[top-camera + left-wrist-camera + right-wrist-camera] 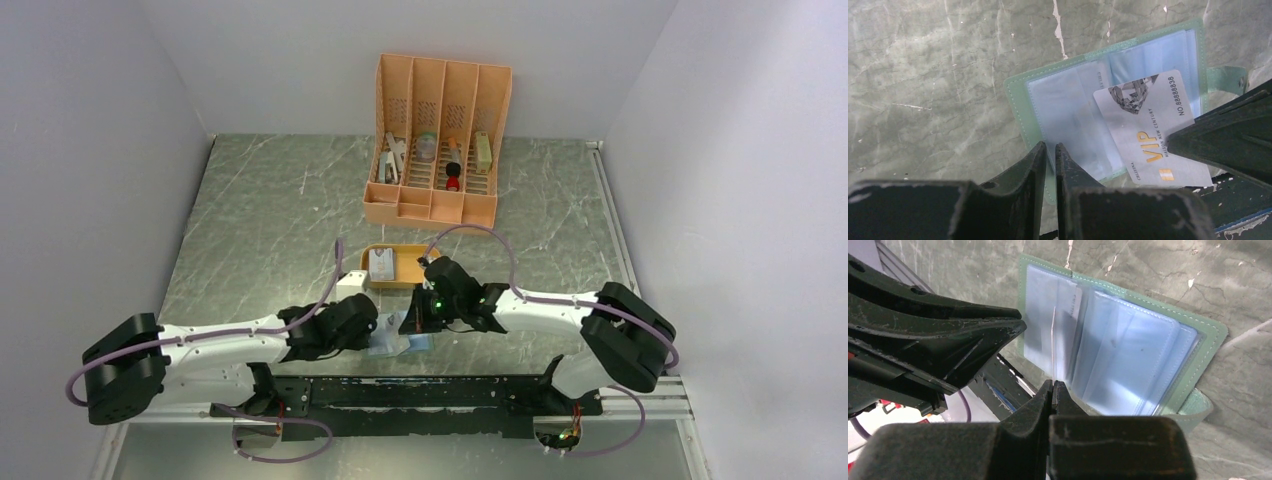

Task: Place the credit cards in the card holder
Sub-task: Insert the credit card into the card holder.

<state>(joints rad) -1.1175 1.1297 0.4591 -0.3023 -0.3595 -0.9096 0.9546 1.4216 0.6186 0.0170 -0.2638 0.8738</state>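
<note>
The task stood at an early stage, with no card confirmed fully seated. The card holder [1068,115] lay open on the bench [270,200], close to the middle of the near edge, with its clear pockets facing up. A pale shape in one pocket near the fold may have been a card already loaded, but glare prevented confirmation. The right hand [1052,385] was pressed together on one long side of a silver card [1148,135]. That card was raised on edge rather than lying flat. Its long axis ran across the fingertips, over the holder, and its free edge pointed at the pockets beside the fold, not yet inside any of them. The left hand [1050,150] was at the holder's edge with its fingers almost together and only a thin gap between them; whether it actually pinched the cover or a pocket sheet could not be told. The holder's closing strap projected from the short end on the right hand's side. How the holder's long axis lay relative to the bench edges could not be determined, because both hands covered it from above. A second card [382,264] lay in the orange tray [400,283] further in from the near edge. Inserting the held card and loading the second were judged to be the work remaining.
</note>
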